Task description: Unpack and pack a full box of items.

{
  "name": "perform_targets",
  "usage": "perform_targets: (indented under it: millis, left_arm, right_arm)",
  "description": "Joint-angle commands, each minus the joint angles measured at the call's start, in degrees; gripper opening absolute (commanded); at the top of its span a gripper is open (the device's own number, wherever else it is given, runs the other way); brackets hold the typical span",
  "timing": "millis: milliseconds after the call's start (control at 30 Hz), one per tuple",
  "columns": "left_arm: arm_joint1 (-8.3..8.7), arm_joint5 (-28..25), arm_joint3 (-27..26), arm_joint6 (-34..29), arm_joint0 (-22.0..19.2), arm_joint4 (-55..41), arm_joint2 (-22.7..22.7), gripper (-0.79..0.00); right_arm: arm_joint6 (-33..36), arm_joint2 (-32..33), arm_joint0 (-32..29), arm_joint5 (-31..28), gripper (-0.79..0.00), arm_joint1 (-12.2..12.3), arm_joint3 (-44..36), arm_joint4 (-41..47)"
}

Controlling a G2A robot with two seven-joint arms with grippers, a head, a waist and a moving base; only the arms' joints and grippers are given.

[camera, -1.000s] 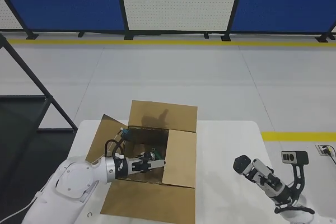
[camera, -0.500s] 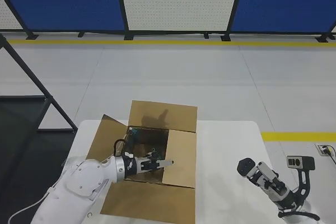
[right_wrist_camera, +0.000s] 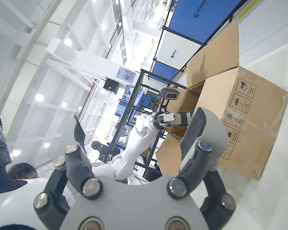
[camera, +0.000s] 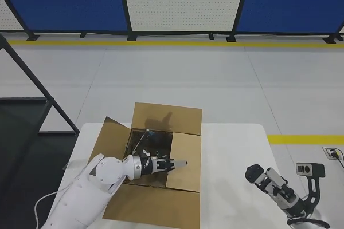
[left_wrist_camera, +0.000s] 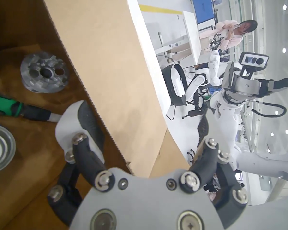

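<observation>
**Left arm in the box, nothing gripped**

From my station I see the cardboard box standing on the white counter with three flaps open and the right-hand one folded in. My left arm lies across the opening from the box's left side. The left fingers are spread apart and hold nothing. The free edge of the box's folded-in right-hand flap runs between them — the white finger is on the inner side and the dark one on the outer side. I cannot tell whether either touches the cardboard.

The left wrist camera shows three items loose on the box floor:
- A grey metal spool appears close to that right-hand flap.
- A green-handled tool lies flat just beside the spool, its dark shaft pointing toward the white finger.
- The rim of a round metal tin sits near the tool, on the side away from the spool.

None of the three is between the fingers.

My right arm is at the counter's right edge, well apart from the box. The right fingers are wide open and empty, and they face the box's printed side wall.
</observation>
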Motion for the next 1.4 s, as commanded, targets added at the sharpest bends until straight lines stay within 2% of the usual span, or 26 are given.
perform_targets:
  millis: [0,100,367,533,767,1033,1200,1367]
  left_arm:
    - [-0.37,-0.77,0.21,-0.01,-0.56,-0.58,0.28,0.0]
    - [-0.66,-2.06,-0.28,-0.05,-1.13,-1.0,0.03,0.0]
    - [-0.72,-4.5,-6.4,-0.37,-0.64,-2.69,-1.99,0.0]
    - [-1.89,-3.97,-6.65,-0.19,-2.93,-3.06,-0.06,0.0]
    - [-5.6,-4.61,-1.28,0.39,-8.55,-6.41,6.42,0.0]
    - [-11.65,-6.13,6.86,1.69,-14.56,-9.03,15.23,0.0]
    - [-15.02,-8.02,12.76,1.67,-16.86,-10.47,18.4,0.0]
    - [-17.18,-9.91,17.38,0.77,-18.15,-11.66,19.23,0.0]
  right_arm:
    - [0.1,-0.56,-0.73,0.09,0.0,0.06,-0.68,0.25]
    - [0.92,-1.86,-1.16,0.78,0.0,0.25,-1.21,-1.05]
    - [2.41,-5.19,-0.26,1.13,0.0,0.67,-2.66,-1.87]
    - [6.71,-7.23,0.37,0.92,0.0,1.18,-4.38,-3.4]
    - [6.41,-6.29,-3.04,-1.58,0.0,1.64,-7.58,-2.18]
    - [2.25,-3.6,-9.93,-3.88,0.0,1.91,-10.94,-2.14]
    - [-0.12,-3.32,-11.84,-1.83,0.0,2.08,-10.54,-3.21]
    - [-2.21,-5.23,-9.68,2.71,0.0,2.3,-8.64,-7.1]
